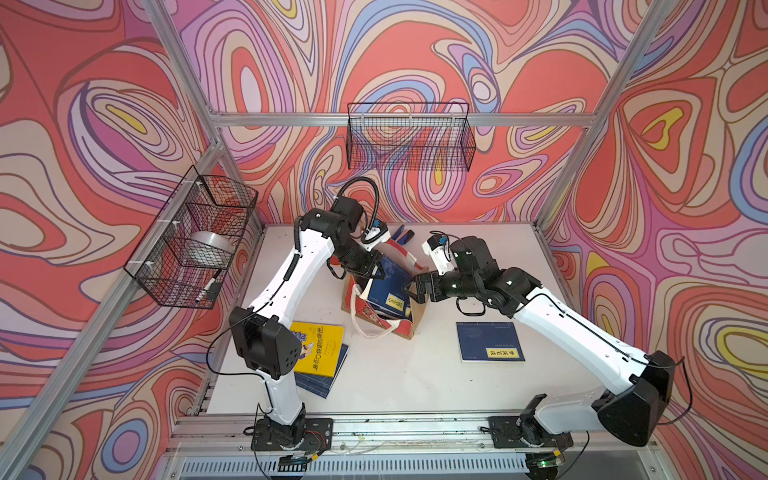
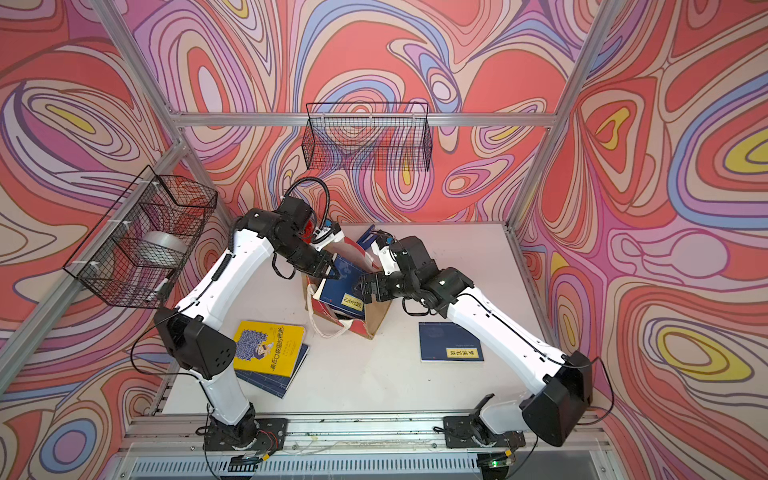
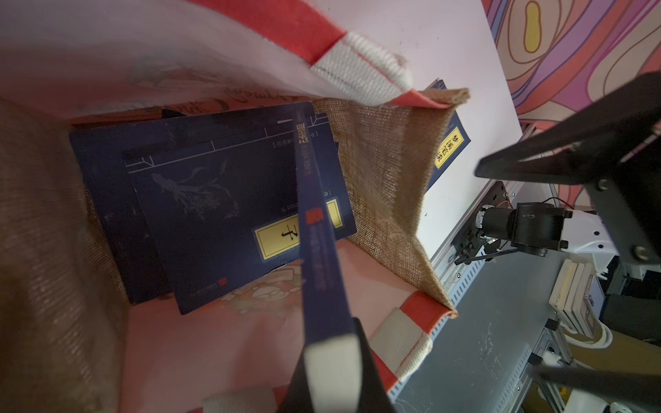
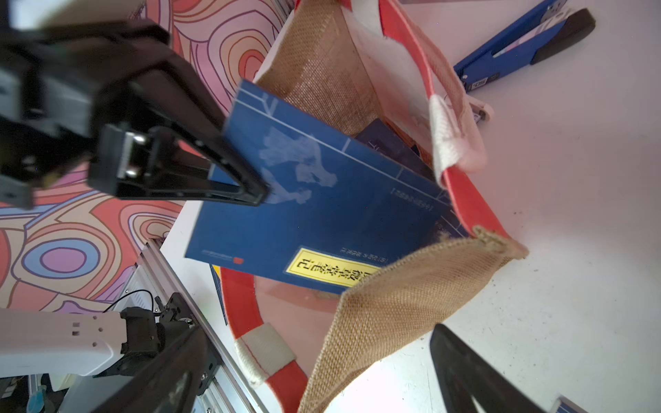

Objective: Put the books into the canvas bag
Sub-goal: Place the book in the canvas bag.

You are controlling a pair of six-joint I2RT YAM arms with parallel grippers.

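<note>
Left gripper (image 4: 258, 195) clamps a navy yellow-labelled book (image 4: 339, 207) tilted into the canvas bag (image 4: 411, 286); right gripper (image 1: 415, 286) gapes.

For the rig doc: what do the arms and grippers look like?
The left arm and right arm have white link shells, black joint housings and thin black cables along them. The left gripper and right gripper are black with triangular open-frame fingers.

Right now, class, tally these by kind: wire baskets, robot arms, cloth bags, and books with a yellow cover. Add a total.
wire baskets: 2
robot arms: 2
cloth bag: 1
yellow book: 1
Total: 6
</note>
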